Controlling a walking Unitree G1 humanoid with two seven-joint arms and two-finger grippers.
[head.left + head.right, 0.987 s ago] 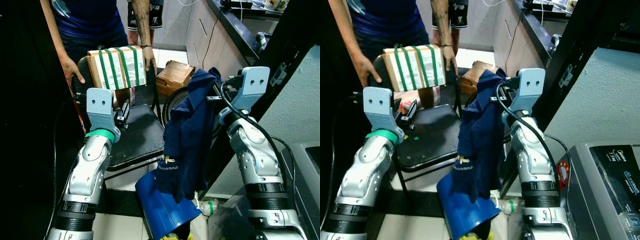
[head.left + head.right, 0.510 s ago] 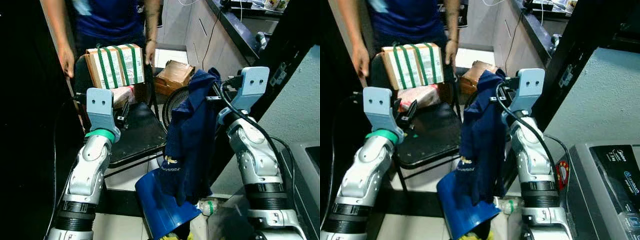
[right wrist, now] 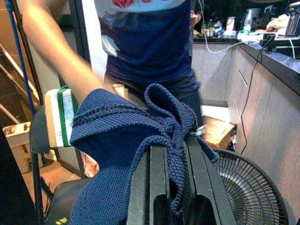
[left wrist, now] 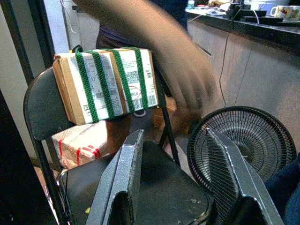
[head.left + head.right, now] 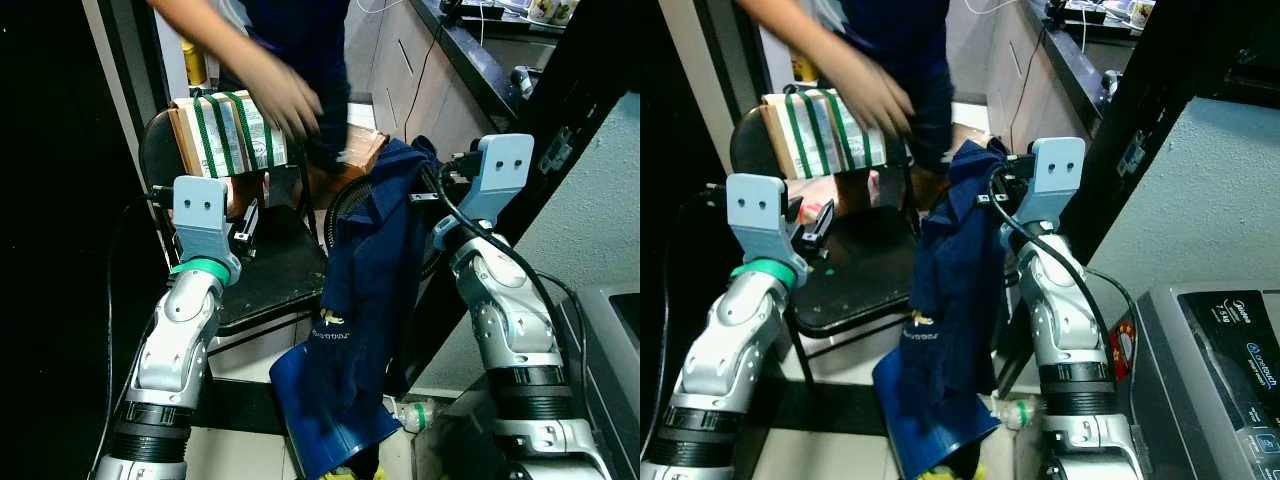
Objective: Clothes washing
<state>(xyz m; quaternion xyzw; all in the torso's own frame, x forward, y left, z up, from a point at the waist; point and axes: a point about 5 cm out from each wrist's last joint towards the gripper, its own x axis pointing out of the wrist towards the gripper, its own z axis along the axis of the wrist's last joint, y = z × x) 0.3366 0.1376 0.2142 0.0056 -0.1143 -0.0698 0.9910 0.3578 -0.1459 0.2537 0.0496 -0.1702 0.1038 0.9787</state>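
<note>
The right gripper (image 3: 171, 187) has its two black fingers pressed together on a bunched fold of the dark blue knitted garment (image 5: 370, 290). It holds the garment raised at chest height, beside the black folding chair (image 5: 270, 265). The cloth hangs limp in a long drape, and its lower hem rests on the tilted blue plastic bucket (image 5: 330, 420) on the floor.

The left gripper (image 4: 180, 180) is parted wide and empty, poised above the chair seat.

Risks, as judged:
- The hold takes only a thin pinch of loose knit; the weight of the hanging cloth could pull it free.
- The trailing hem may catch on the bucket rim or on the wire guard of the round black fan (image 4: 243, 140) when the arm swings toward the grey washing machine (image 5: 1220, 350).
- A person's hand (image 5: 285, 95), blurred, reaches across near the garment; contact with either arm is possible.

A cardboard parcel bound with green straps (image 5: 225, 135) leans upright against the chair back.
</note>
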